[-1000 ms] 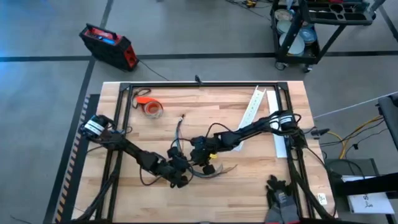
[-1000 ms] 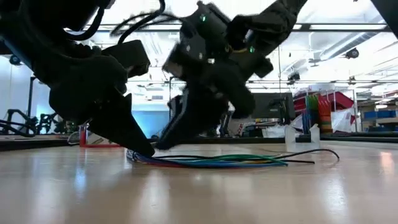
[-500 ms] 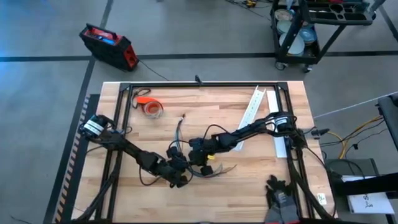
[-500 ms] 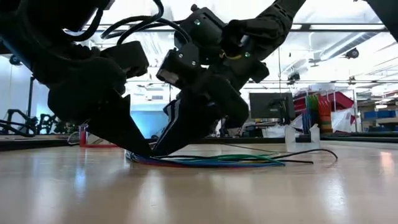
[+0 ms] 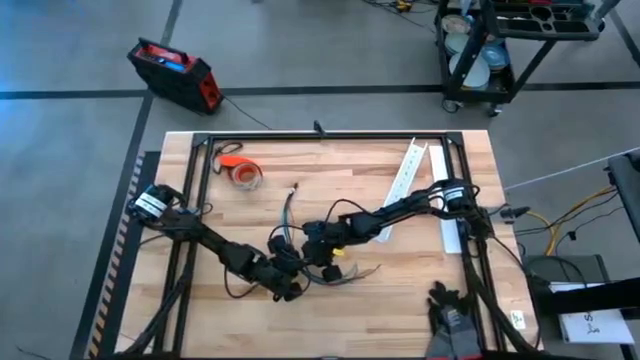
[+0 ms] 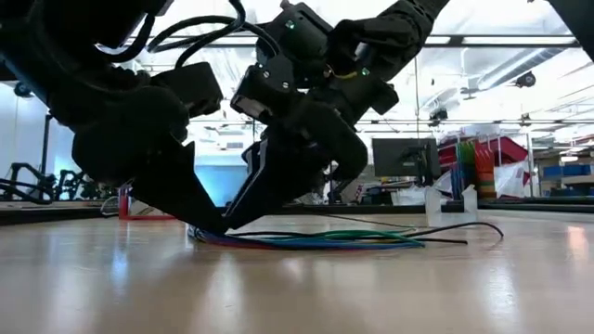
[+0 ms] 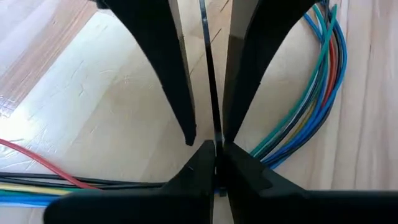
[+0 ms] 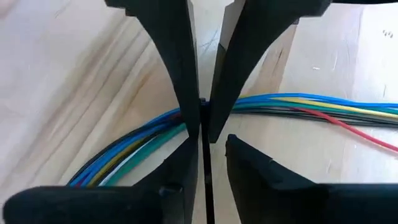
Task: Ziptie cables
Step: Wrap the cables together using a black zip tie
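Thin, limp cables (image 6: 325,241) on the tabletop (image 6: 297,288), passing under both jaws — light, springy, apt to splay. Ziptie (image 7: 208,74) slick, narrow; best pinched flat near its end. Left jaws (image 7: 216,144) and right jaws (image 8: 202,124) nearly closed around the strip, tip to tip.

Overhead view evenly lit, soft, no hard shadows; slight blue cast at left edge. Low view backlit: bright ceiling w/ glare across top, arms near-silhouette, tabletop (image 6: 297,278) foreground blurred w/ sheen, bkgd soft. Wrist views bright, warm; near fingers (image 7: 161,74) dark, edges soft; cables (image 8: 124,149) sharp enough.
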Tool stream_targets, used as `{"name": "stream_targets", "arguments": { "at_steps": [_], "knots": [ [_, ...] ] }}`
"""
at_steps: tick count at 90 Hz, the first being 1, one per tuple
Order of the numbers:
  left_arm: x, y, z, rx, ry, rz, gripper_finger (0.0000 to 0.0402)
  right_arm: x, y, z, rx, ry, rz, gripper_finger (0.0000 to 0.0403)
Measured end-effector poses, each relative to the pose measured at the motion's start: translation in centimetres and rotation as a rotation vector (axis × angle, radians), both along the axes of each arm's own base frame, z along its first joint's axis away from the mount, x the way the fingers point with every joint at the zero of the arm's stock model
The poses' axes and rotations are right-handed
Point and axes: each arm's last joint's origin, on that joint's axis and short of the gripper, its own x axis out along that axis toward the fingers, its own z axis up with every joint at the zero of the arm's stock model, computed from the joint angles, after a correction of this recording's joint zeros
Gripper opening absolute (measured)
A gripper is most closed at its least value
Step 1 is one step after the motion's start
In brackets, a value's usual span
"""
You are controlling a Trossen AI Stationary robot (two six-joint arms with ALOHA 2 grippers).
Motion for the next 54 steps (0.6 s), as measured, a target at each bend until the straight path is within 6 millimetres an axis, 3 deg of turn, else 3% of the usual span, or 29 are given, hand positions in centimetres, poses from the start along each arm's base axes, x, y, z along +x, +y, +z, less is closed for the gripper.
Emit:
{"name": "stream_targets", "arguments": {
  "at_steps": [28,54],
  "knots": [
    [-0.01,-0.02,0.0,0.0,-0.001,0.0,0.0009,-0.15,-0.01,-0.21,-0.005,0.014,0.005,0.0006],
    [-0.03,-0.02,-0.03,-0.009,0.014,-0.01,0.0009,-0.41,-0.05,-0.31,-0.037,0.04,0.038,0.0001]
  ]
}}
